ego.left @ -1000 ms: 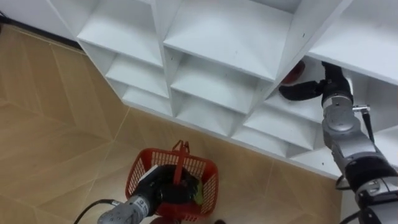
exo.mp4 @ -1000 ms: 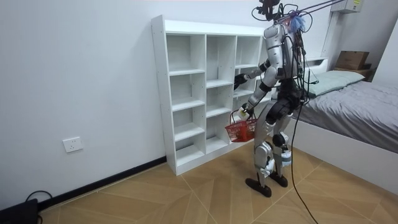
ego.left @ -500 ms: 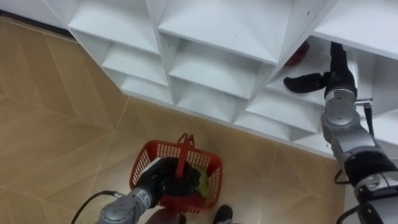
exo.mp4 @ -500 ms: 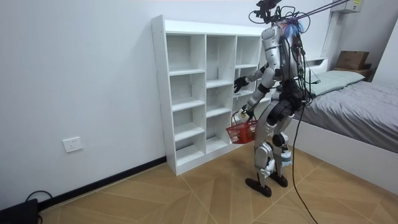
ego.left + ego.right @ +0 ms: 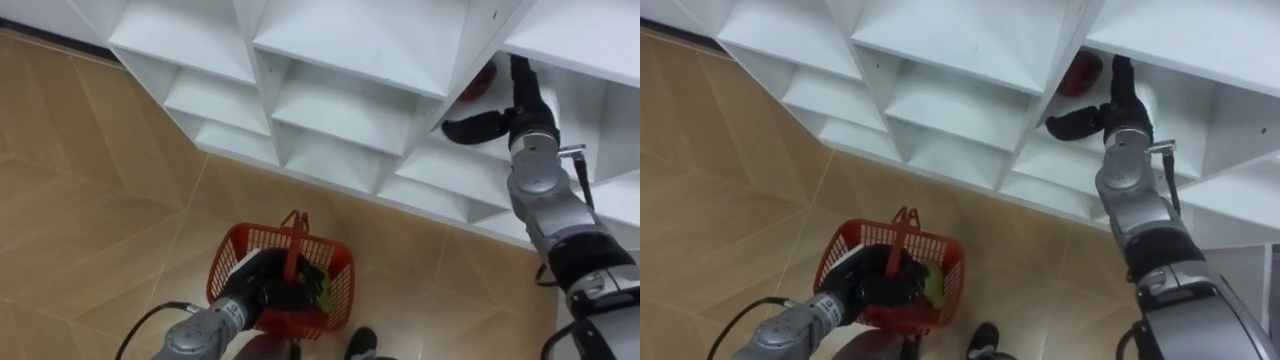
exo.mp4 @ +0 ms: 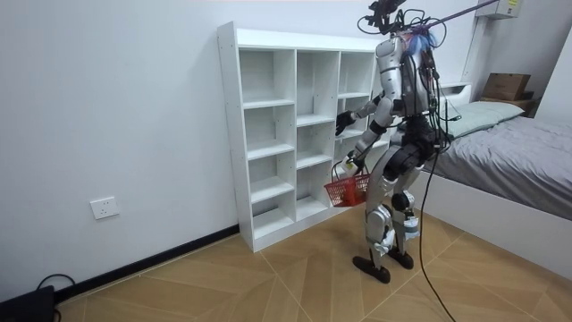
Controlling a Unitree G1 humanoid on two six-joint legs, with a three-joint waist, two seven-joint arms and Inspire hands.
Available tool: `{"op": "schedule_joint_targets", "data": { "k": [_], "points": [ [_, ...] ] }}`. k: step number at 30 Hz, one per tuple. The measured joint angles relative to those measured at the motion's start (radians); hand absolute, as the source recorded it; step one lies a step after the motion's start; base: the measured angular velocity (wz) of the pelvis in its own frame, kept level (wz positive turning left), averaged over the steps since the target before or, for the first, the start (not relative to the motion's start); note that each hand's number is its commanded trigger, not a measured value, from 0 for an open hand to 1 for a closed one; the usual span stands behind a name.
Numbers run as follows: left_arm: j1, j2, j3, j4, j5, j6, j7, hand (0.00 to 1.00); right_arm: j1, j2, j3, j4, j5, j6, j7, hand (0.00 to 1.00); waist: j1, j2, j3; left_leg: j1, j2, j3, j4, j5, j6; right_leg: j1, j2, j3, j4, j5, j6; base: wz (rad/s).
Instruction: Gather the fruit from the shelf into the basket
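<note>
We stand facing the white closet (image 6: 229,134), whose end column on the room view's right holds our right hand (image 5: 512,118) in an upper compartment, fingers straight and spread, gripping nothing. Below the closet's front a red basket (image 5: 340,295) hangs from our left hand (image 5: 262,293), fingers curled round its handle, with 1 yellow-green thing (image 5: 322,291) inside. In the right hand's compartment, just beside its fingers, sits 1 dark red fruit (image 5: 481,82).
</note>
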Motion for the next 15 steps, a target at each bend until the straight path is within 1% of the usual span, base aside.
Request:
{"op": "schedule_joint_targets", "data": {
  "k": [2,7,15],
  "points": [
    [-0.001,0.0,-0.011,0.0,-0.01,0.0,0.0,1.0,0.0,0.0,0.012,0.002,0.0,0.0,0.019,0.0,0.001,0.001,0.0006,0.0,0.0,0.0,-0.003,0.0,0.0,-0.001,0.0,0.0,-0.002,0.0,0.0,0.0],
    [-0.002,-0.002,-0.028,0.0,-0.01,-0.001,0.0,1.0,-0.002,0.0,0.011,0.001,-0.018,0.0,0.024,0.0,0.007,0.001,0.0006,0.001,0.0,0.003,-0.011,0.0,0.0,-0.005,0.0,0.001,-0.002,0.0,0.0,-0.01],
    [-0.007,-0.008,-0.029,0.0,-0.016,-0.001,0.0,1.0,-0.004,0.0,0.01,-0.004,-0.038,0.0,0.027,0.0,0.011,0.002,0.0002,0.0,0.0,0.005,-0.014,0.0,0.0,-0.009,0.0,0.002,-0.002,0.0,0.0,0.0]
  ]
}}
